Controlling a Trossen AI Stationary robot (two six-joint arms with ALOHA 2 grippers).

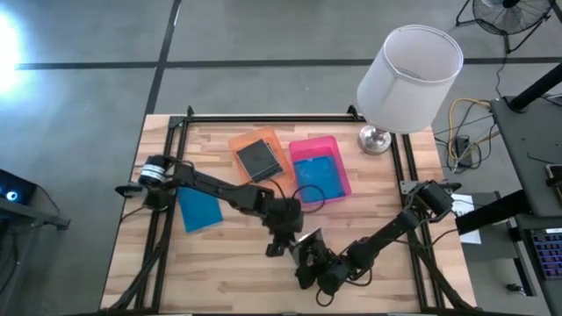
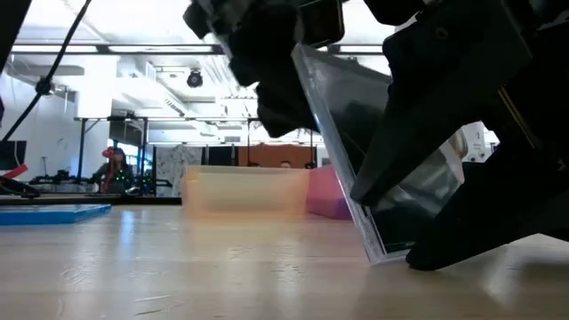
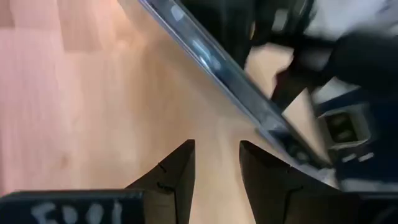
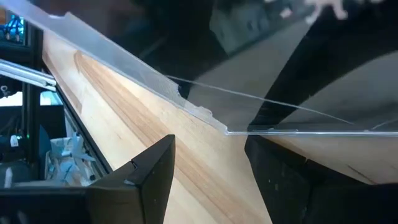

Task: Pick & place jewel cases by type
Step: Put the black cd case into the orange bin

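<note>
Tilted clear jewel case (image 2: pixel 373 160) edge-down on table (image 2: pixel 178 267).

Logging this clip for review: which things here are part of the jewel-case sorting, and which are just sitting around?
Job:
clear jewel case, tilted on edge between both grippers
blue jewel case on the table
dark jewel case in the orange tray
blue case in the pink tray

Lying about:
white lamp
</note>
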